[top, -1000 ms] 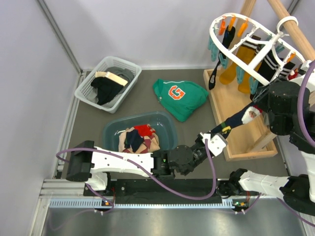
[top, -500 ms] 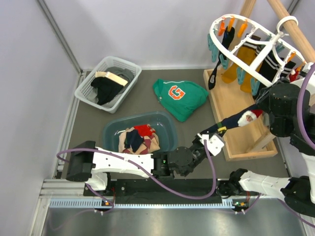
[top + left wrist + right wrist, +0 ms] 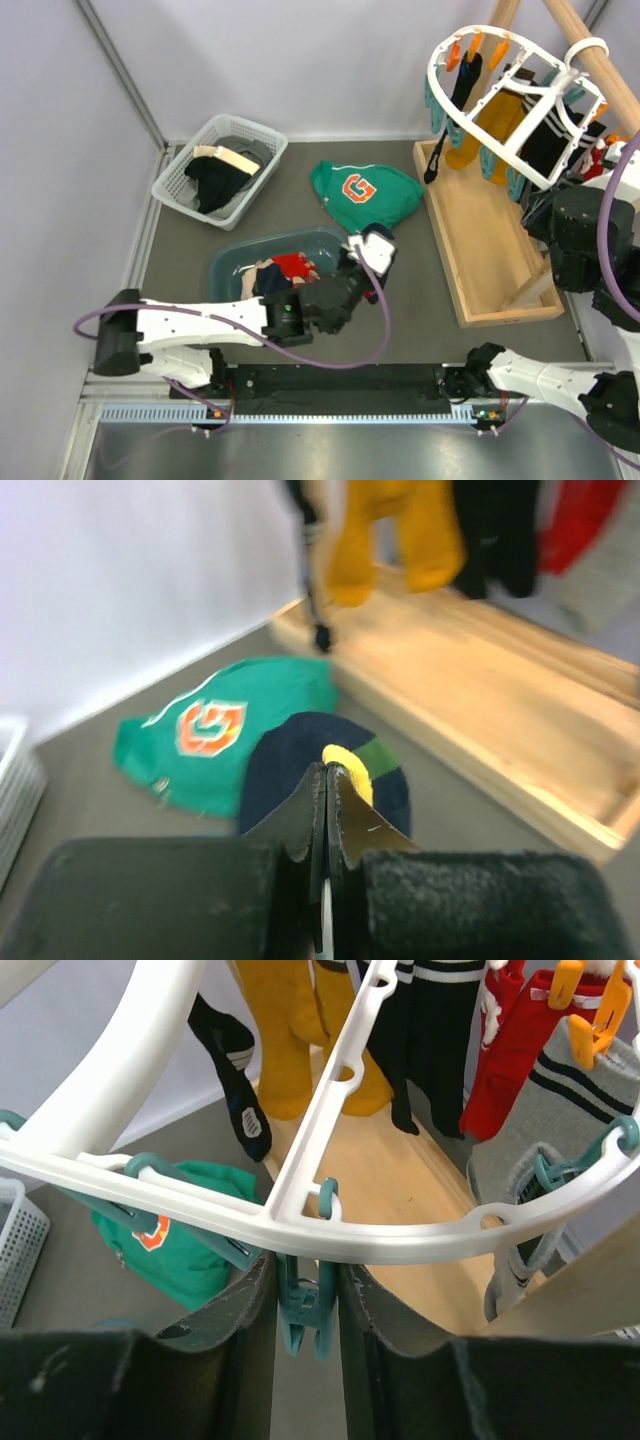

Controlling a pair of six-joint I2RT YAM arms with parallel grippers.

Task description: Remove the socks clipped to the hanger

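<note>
One sock (image 3: 282, 758): navy, yellow-toed, pinched in left gripper (image 3: 326, 772), near green sweatshirt (image 3: 200, 730).
Right gripper (image 3: 306, 1272): fingers squeezing teal clip (image 3: 302, 1312) on hanger (image 3: 400, 1236), far right.

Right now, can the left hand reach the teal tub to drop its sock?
Probably yes. The left hand, shut on the navy sock, hangs close by the teal tub's right rim, and nothing stands between them.

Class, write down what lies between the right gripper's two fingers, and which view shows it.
A teal clip hanging from the hanger, pinched by the right gripper; right wrist view.
</note>
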